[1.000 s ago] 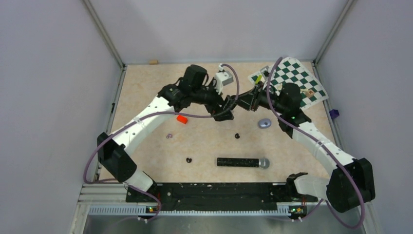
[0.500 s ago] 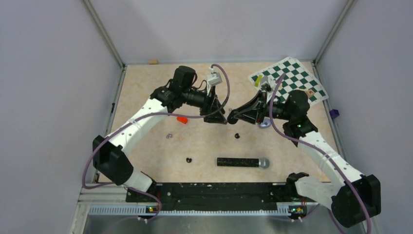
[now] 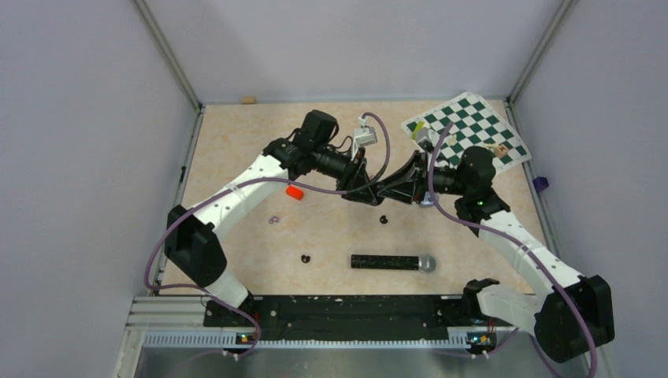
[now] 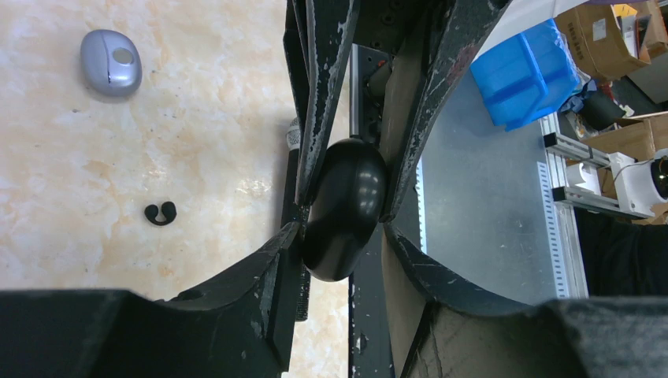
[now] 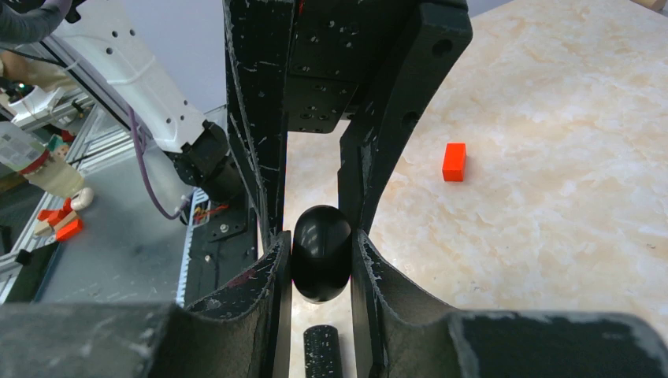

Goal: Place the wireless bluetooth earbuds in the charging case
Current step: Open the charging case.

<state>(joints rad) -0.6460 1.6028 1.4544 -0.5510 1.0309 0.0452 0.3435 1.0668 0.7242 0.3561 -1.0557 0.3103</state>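
The charging case (image 4: 344, 209), a glossy black oval pod, hangs above the table middle, held by one gripper. My right gripper (image 5: 321, 235) is shut on its lower half (image 5: 321, 260). My left gripper (image 4: 344, 228) comes from the opposite side, both fingertips still closing around the pod's flanks. In the top view the two grippers meet tip to tip, left gripper (image 3: 369, 192) against right gripper (image 3: 381, 194), and the pod is hidden between them. One earbud (image 3: 384, 219) lies just below them, also seen as a small black bud (image 4: 160, 213). The other earbud (image 3: 306, 257) lies nearer the left base.
A red block (image 3: 294, 191) sits left of the grippers. A long black microphone (image 3: 392, 262) lies toward the near edge. Tiny purple rings (image 3: 273, 220) lie below the block. A grey-blue disc (image 4: 110, 61) lies by the right gripper, and a chessboard (image 3: 473, 126) at the back right.
My left gripper swung left, then back right to meet the right gripper, and its jaws began closing from wide onto the case. The right gripper carried the case toward the near edge.
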